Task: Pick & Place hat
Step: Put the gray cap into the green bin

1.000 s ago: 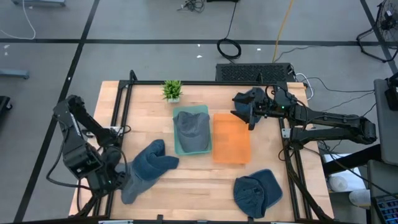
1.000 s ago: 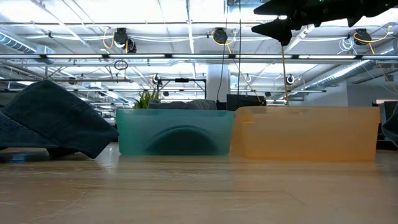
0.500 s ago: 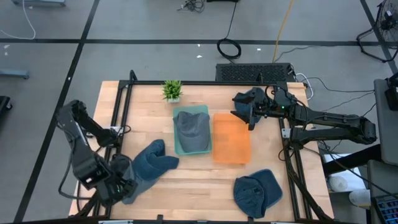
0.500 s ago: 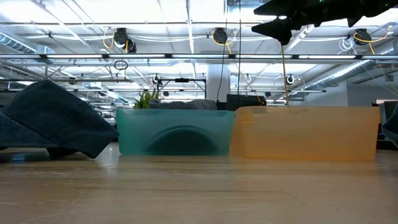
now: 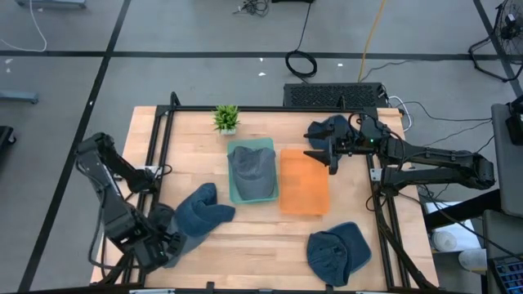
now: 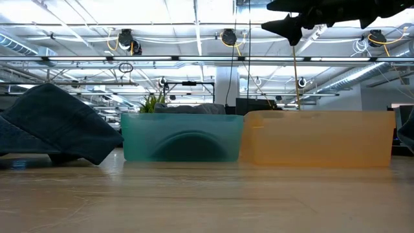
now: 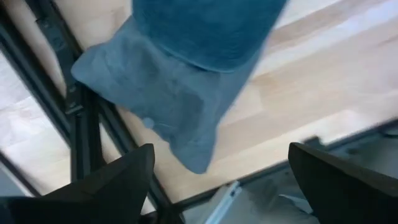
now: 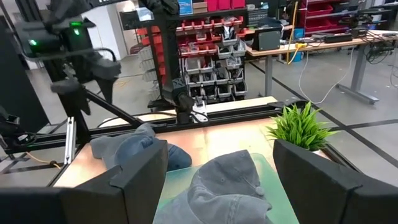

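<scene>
From above, the left gripper (image 5: 160, 245) sits low at the table's front-left corner, right at the trailing edge of the blue hat (image 5: 198, 214) that lies on the wood beside the teal bin (image 5: 234, 194). The right gripper (image 5: 329, 157) hangs over the far edge of the empty orange bin (image 5: 303, 181). A grey hat (image 5: 252, 169) already fills the teal bin, another dark hat (image 5: 337, 251) lies near the front right, and a fourth one (image 5: 328, 126) rests by the right arm. I judge the step in hand to be the left arm's approach to the blue hat; next it needs to settle its fingers over the fabric edge and close.

The low view shows the blue hat (image 6: 55, 126) slumped on the table, the teal bin (image 6: 182, 137) and orange bin (image 6: 318, 138) side by side, and the right gripper (image 6: 289, 28) high above them.

The left wrist view shows the jaws spread wide, empty, with the blue hat (image 7: 186, 81) just ahead.

The right wrist view shows its jaws parted and holding nothing (the grey hat (image 8: 222, 190) lies below).

Against the earlier high view, the left arm has swung down toward the front corner; the right gripper has barely shifted.
</scene>
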